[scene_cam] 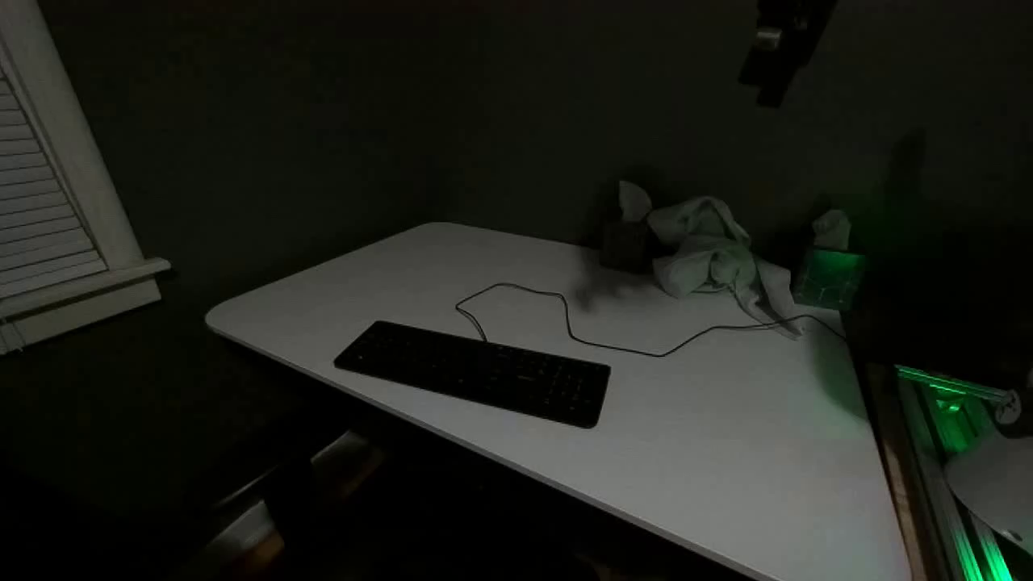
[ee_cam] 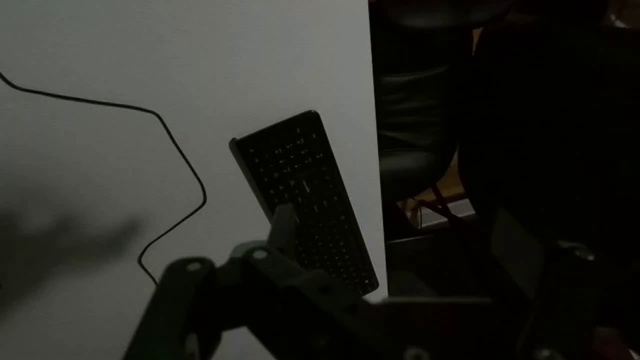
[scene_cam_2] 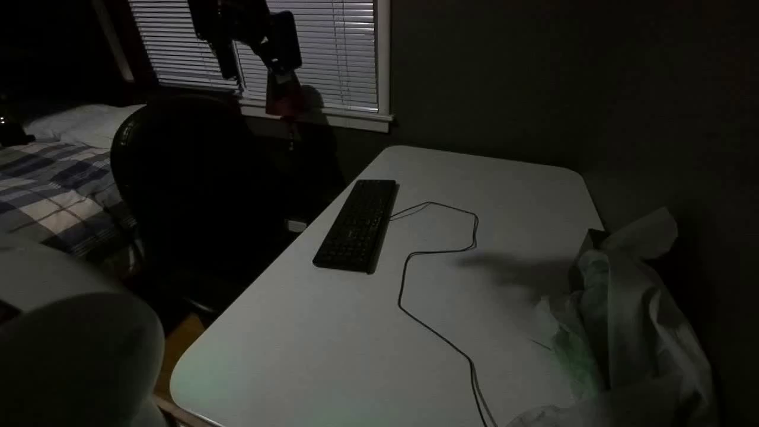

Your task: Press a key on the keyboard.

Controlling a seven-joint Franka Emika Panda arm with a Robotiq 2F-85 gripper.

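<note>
A robot's gripper (ee_cam: pixel 395 215) hangs in a dimly lit room, its jaws spread apart, well clear of a black keyboard (scene_cam: pixel 472 373) that lies flat on a white table (scene_cam: pixel 726 428), near one long edge. A thin dark cable (ee_cam: pixel 100 103) bends from the keyboard across the tabletop, past crumpled pale material (scene_cam: pixel 710 250) and a green-lit tissue box (scene_cam: pixel 831 278). In an exterior view, a dark chair (scene_cam_2: pixel 184 178) stands beside the table, window blinds (scene_cam_2: pixel 335 53) behind.
</note>
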